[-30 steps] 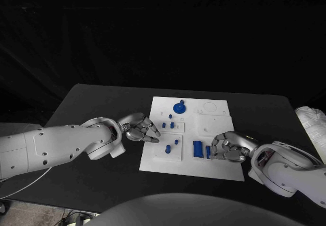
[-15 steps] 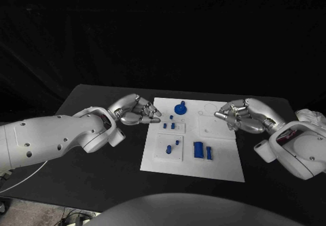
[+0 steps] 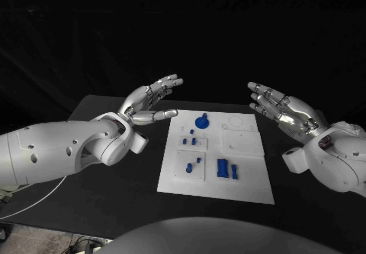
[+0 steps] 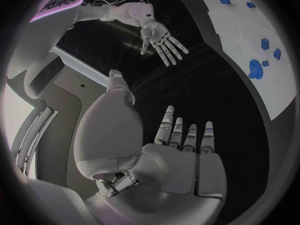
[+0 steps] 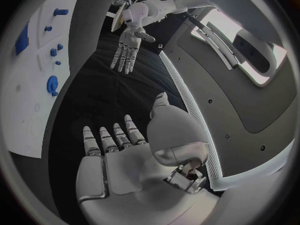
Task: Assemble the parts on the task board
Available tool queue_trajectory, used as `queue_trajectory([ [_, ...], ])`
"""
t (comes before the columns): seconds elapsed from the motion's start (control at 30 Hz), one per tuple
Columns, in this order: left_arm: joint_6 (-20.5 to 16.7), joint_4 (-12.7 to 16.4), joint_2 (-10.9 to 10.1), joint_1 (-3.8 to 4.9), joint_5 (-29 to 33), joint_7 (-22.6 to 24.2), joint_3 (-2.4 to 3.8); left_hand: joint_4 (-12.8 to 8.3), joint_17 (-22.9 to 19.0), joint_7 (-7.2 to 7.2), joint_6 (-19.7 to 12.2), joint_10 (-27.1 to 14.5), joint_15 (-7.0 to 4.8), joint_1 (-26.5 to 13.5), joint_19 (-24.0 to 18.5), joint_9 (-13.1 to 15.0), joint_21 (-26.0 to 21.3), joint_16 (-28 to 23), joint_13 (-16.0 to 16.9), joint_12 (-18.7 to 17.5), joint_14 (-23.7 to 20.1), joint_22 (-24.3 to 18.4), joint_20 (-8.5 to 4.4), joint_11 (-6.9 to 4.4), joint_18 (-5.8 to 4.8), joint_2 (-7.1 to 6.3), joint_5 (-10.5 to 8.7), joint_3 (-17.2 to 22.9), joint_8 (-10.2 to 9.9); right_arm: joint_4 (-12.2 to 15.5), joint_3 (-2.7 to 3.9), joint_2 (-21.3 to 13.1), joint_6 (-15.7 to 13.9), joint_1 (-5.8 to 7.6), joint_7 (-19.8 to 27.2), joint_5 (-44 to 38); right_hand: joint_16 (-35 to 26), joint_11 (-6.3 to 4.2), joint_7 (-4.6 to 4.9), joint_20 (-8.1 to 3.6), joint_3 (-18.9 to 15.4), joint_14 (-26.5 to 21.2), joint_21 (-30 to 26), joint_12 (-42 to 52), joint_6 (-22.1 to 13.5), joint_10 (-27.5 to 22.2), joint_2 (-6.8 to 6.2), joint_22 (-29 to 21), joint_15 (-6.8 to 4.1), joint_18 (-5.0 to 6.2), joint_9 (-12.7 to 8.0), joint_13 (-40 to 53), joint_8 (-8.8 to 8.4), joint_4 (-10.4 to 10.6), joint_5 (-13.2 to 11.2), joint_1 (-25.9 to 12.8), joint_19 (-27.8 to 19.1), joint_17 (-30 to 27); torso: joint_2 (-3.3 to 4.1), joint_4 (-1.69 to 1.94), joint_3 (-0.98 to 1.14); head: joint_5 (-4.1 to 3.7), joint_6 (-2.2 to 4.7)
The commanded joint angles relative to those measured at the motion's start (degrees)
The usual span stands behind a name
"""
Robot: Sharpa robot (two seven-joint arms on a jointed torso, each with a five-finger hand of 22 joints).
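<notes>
Your white task board (image 3: 244, 182) lies mid-worktop, its small blue parts (image 3: 222, 168) spread over its near and far halves. From your left hand (image 3: 152, 99) the parts sit at about 5 o'clock; from your right hand (image 3: 281, 108), about 7 o'clock, and roughly equally near. Both hands are raised above the board's far corners, fingers spread, palms facing inward, holding nothing.

The task board (image 3: 244, 188) is placed at the middle of the table (image 3: 107, 190). The parts (image 3: 222, 167) are distributed on the board, between both raised hands.
</notes>
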Motion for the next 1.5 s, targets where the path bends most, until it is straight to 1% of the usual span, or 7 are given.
queue_trajectory([
  [0.03,1.32,-0.16,0.3,-0.04,5.51,3.06,0.03,-0.11,-0.62,-0.59,-0.27,-0.55,-0.17,-0.23,-0.36,0.11,-0.66,-0.49,-0.58,-0.43,-0.55,-1.17,1.62,-0.6,-0.87,0.01,-1.59,-0.06,-0.28,-0.25,-0.02,0.08,5.68,-0.2,3.75,5.2,-0.16,-0.53,-0.51,-0.12,-0.6,-0.17,-0.2,-0.26,-0.54,-0.71,0.48,-0.26,-0.22,0.84,-2.05,-1.83,-0.41,0.06,0.49,0.84,-0.28,-0.19,-0.04,0.07,0.02,0.17,-0.01],
  [0.1,1.43,-0.22,0.34,-0.08,5.73,3.07,0.03,-0.05,-0.88,-0.61,-0.25,-0.5,0.0,-0.05,-0.44,0.19,-1.07,-0.62,-0.94,-0.44,-0.4,-1.69,2.77,-0.47,-0.45,-0.02,-3.02,-0.01,-0.43,-0.39,-0.02,0.14,5.92,-0.26,3.89,5.37,-0.16,-0.89,-0.62,-0.16,-1.09,-0.17,-0.2,-0.09,-0.33,-0.92,0.76,-0.26,-0.37,1.34,-3.46,-2.76,-0.43,0.01,0.37,1.4,-0.28,-0.19,-0.02,-0.04,0.01,0.29,-0.01],
  [0.17,0.01,-0.26,0.26,-0.16,2.24,0.67,0.07,-7.51,-7.16,3.11,-13.24,-4.74,-1.95,-26.23,-1.35,-2.68,-3.3,-4.99,-7.42,-4.55,-0.42,-10.06,-4.16,6.25,-4.41,5.77,-7.55,7.27,-3.49,-0.36,0.04,0.13,1.66,-0.23,0.98,2.22,-0.16,-1.06,3.18,-7.04,5.59,-0.17,-0.2,-2.64,-6.62,-1.98,-1.84,-0.26,-3.46,-3.92,-6.77,-6.76,-4.56,-6.96,-2.98,-23.59,-0.28,-0.19,-0.01,0.03,0.0,0.09,0.07],
  [0.2,-0.23,-0.33,0.39,-0.28,2.48,0.6,0.23,-9.24,-7.16,3.11,-16.2,-4.74,-1.95,-33.24,-1.35,-2.68,-3.3,-4.99,-8.93,-5.56,-0.42,-12.01,-5.66,6.25,-4.41,7.58,-7.55,9.0,-3.49,-0.49,0.16,0.31,1.42,-0.34,1.0,2.38,-0.16,-1.06,3.18,-8.8,7.26,-0.17,-0.2,-2.64,-8.18,-1.98,-2.75,-0.26,-8.27,-3.92,-7.74,-6.76,-4.56,-8.62,-2.98,-30.29,-0.28,-0.19,-0.02,0.02,-0.01,0.05,0.19],
  [0.33,-2.24,-0.95,1.46,-1.33,4.41,0.0,1.52,-13.38,-7.16,3.11,-23.32,-4.74,-1.95,-50.24,-1.35,-2.68,-3.3,-4.99,-16.04,-10.28,-0.42,-16.75,-12.67,6.25,-4.41,12.83,-7.55,16.74,-3.49,-1.6,1.15,1.77,-0.58,-1.26,1.21,3.72,-0.16,-1.06,3.18,-16.77,14.24,-0.17,-0.2,-2.64,-15.01,-1.98,-7.18,-0.26,-8.27,-3.92,-12.08,-6.76,-4.56,-12.58,-2.98,-45.27,-0.28,-0.19,-0.11,-0.05,-0.08,-0.31,1.19],
  [0.83,-19.24,-6.24,10.53,-10.21,20.83,-5.05,12.51,-17.53,-7.16,3.11,-29.96,-4.74,-1.95,-65.86,-1.35,-2.68,-3.3,-4.99,-16.04,-10.28,-0.42,-21.23,-12.67,6.25,-4.41,17.86,-7.55,16.74,-3.49,-13.09,11.45,16.9,-21.32,-10.7,3.32,17.48,-0.16,-1.06,3.18,-16.77,14.24,-0.17,-0.2,-2.64,-15.01,-1.98,-7.18,-0.26,-8.27,-3.92,-12.08,-6.76,-4.56,-16.68,-2.98,-59.38,-0.28,-0.19,-1.17,-0.89,-0.92,-4.28,12.35],
  [1.5,-20.33,-6.58,11.11,-10.78,21.89,-5.38,13.22,-17.53,-7.16,3.11,-29.96,-4.74,-1.95,-65.86,-1.35,-2.68,-3.3,-4.99,-16.04,-10.28,-0.42,-21.23,-12.67,6.25,-4.41,17.86,-7.55,16.74,-3.49,-15.36,13.48,19.89,-25.41,-12.57,3.74,20.2,-0.16,-1.06,3.18,-16.77,14.24,-0.17,-0.2,-2.64,-15.01,-1.98,-7.18,-0.26,-8.27,-3.92,-12.08,-6.76,-4.56,-16.68,-2.98,-59.38,-0.28,-0.19,-1.48,-1.13,-1.16,-5.44,15.62],
])
